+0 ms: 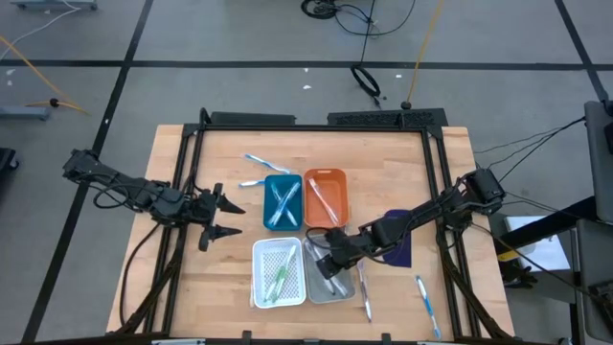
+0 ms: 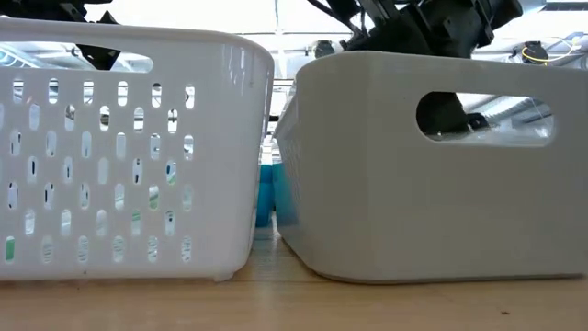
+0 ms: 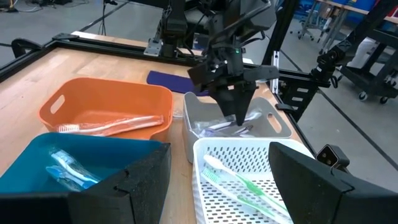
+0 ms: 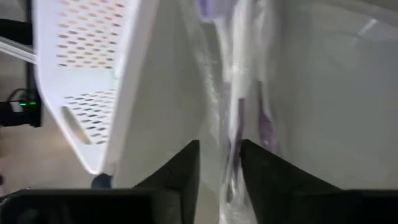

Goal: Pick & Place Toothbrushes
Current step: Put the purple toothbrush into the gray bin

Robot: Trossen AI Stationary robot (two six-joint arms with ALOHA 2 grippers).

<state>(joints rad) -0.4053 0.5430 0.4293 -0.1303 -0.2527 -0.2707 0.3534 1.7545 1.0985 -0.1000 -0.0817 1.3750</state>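
High view: nearest the near edge, two loose toothbrushes lie on the wooden table (image 1: 192, 287), right of the trays: a pale one (image 1: 366, 297) just beside the grey tray's right wall and a blue one (image 1: 426, 305) farther right, well apart from it. Next, the white perforated basket (image 1: 261, 287) on the left holds green toothbrushes (image 1: 281, 278). The grey tray (image 1: 343, 292) stands touching or just beside it on the right.

The right gripper (image 1: 335, 264) is down inside the grey tray, tilted. In the right wrist view its fingers (image 4: 186, 165) stand apart with a clear gap, so it reads as released. A purple-handled toothbrush (image 4: 235, 124) in clear wrap lies in line with that gap on the tray floor; no pinch on it shows. The left wrist view shows the same gripper (image 3: 239, 118) pointing down over grey and purple toothbrushes (image 3: 217, 126). A dark blue pad (image 1: 400, 251) lies just right of the tray, under the right arm.

The left gripper (image 1: 230, 218) hangs over bare table left of the trays, fingers spread wide, holding nothing.

Farther back, the blue tray (image 1: 269, 182) holds light blue toothbrushes (image 1: 283, 203), and the orange tray (image 1: 337, 177) beside it on the right holds a pale toothbrush (image 1: 324, 199). Two more loose toothbrushes (image 1: 257, 161) lie just beyond the blue tray's far left corner.
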